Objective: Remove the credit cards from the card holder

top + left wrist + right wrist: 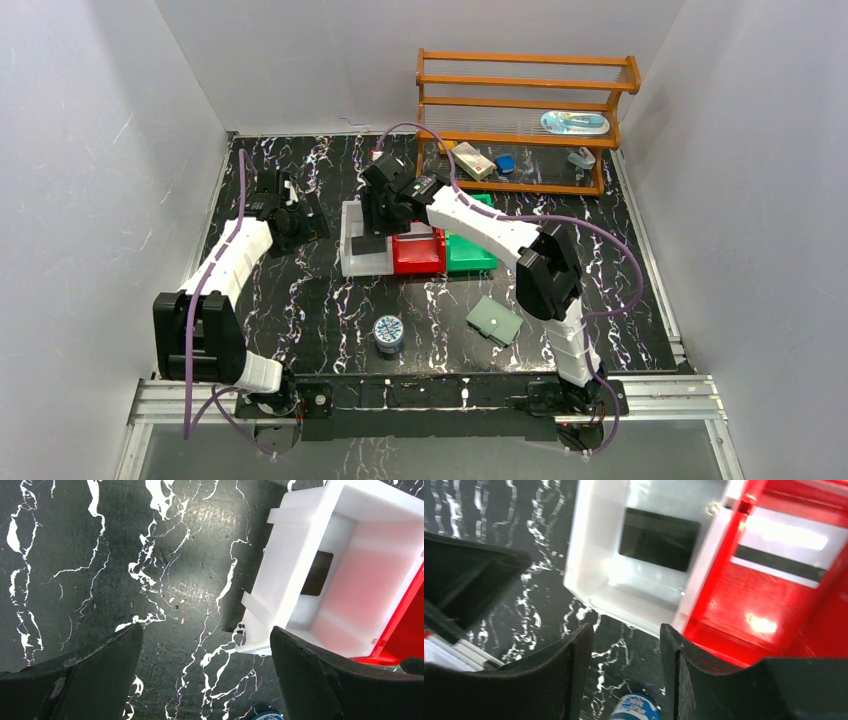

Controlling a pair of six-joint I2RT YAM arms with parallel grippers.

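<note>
Right pincer [625, 635] agape, empty; striped card [781, 555] in red bin [724, 635] in wrist and top views.

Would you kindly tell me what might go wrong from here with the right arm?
The right gripper, jaws apart and empty, hangs close over the walls of the white bin and red bin; coming down it might strike one. The card holder lies close by the right arm's elbow in the top view, so a swing back might knock it.

Smooth credit card [659, 539], glossy plastic bin [724, 642]
</note>
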